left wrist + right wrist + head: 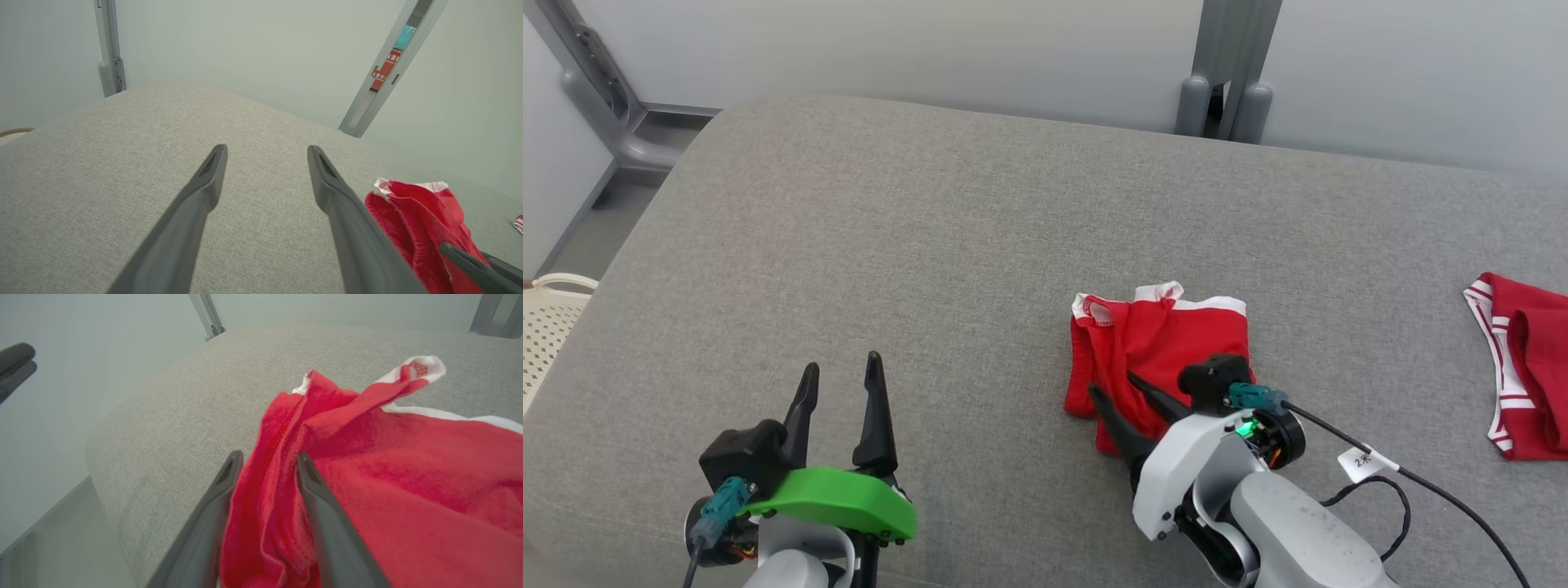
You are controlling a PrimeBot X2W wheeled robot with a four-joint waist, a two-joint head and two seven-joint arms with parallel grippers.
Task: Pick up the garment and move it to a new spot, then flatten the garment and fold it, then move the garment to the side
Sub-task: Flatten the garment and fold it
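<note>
As garment [1168,343] lies bunched, fold inside parted right gripper [1112,383]

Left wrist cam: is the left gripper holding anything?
No, the fingers of the left gripper stand apart over the bare grey cushion, the red garment lying off to one side.

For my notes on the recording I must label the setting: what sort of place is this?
Probably a robot test room, not a home: a wide grey upholstered surface serves as workbench, plain pale panels framed by grey metal posts stand behind it, and a red garment lies there for handling.
</note>
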